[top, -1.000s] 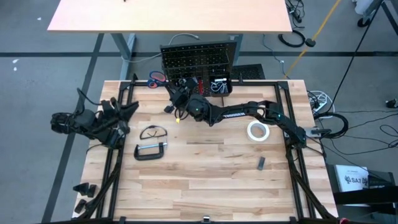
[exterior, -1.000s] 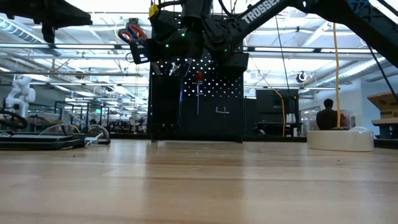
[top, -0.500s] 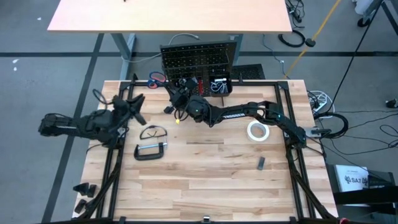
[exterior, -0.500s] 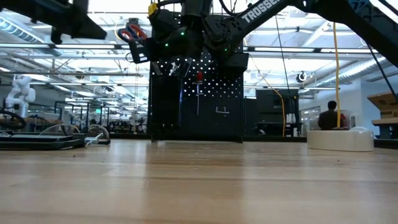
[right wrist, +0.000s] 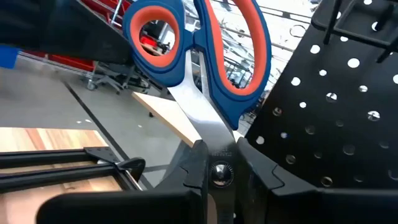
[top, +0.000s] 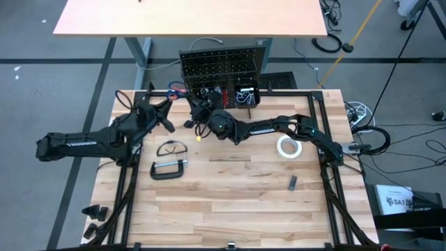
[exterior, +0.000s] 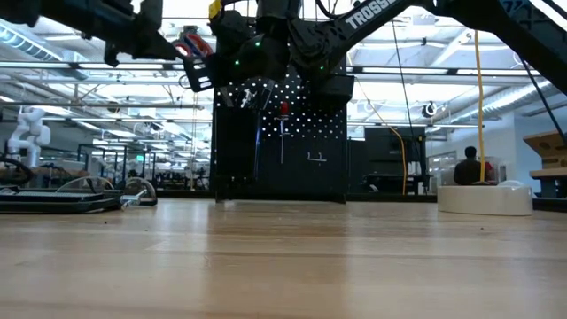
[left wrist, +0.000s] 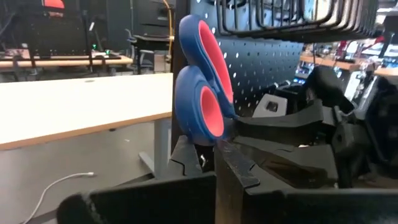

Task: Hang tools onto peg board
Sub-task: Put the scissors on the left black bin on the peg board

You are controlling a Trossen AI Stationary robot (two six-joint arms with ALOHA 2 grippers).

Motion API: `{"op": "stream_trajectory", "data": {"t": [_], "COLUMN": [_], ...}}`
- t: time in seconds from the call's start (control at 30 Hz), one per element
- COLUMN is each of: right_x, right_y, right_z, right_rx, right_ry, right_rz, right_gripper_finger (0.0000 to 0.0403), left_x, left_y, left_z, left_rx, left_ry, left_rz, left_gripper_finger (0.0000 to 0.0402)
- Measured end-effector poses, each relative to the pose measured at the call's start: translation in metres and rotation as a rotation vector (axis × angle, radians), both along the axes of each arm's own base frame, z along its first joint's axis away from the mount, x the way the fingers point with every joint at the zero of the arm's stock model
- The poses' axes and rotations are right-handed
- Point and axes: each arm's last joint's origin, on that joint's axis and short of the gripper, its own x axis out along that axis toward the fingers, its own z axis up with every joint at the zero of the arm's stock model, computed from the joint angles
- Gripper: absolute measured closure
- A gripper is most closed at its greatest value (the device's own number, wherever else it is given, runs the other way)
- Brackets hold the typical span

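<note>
The right gripper (right wrist: 214,171) held the scissors (right wrist: 199,56) at the peg board's (top: 221,66) far left edge (left gripper (top: 167,115) shut, empty, just beside); hooking a handle loop onto a peg appeared next.

A large open robotics lab or industrial workshop is indicated: exposed ceiling trusses (exterior: 89,80) with strip lighting, rows of workbenches (left wrist: 74,106), another white robot (exterior: 22,133), and a seated person (exterior: 469,167).

You can read only one marking for certain — the white letters "TROSSE", cut off, on the dark arm (exterior: 390,11) in the low view. A white box (top: 394,200) beyond the counter's right edge carries print — too small to read.
</note>
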Motion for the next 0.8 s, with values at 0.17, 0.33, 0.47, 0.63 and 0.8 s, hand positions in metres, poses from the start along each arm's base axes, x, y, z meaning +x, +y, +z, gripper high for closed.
{"op": "stream_trajectory", "data": {"t": [0.17,0.33,0.47,0.63,0.8], "right_x": [0.0,-0.001,-0.002,-0.003,-0.002], "right_y": [0.002,0.002,0.001,0.002,0.007], "right_z": [0.0,-0.001,-0.002,-0.002,-0.002], "right_rx": [0.004,0.063,0.113,0.139,0.137], "right_ry": [0.005,-0.04,-0.094,-0.124,-0.116], "right_rz": [-0.029,-0.075,-0.114,-0.14,-0.136], "right_gripper_finger": [0.036,0.036,0.036,0.036,0.036], "left_x": [0.007,0.011,0.011,0.011,0.011], "left_y": [0.01,0.015,0.016,0.016,0.016], "left_z": [-0.001,-0.003,-0.001,-0.001,0.002], "left_rx": [0.001,-0.003,0.003,0.004,0.03], "left_ry": [0.021,0.03,0.013,0.011,0.008], "left_rz": [-0.011,-0.031,-0.043,-0.044,-0.043], "left_gripper_finger": [0.0402,0.0402,0.0402,0.0402,0.0402]}}
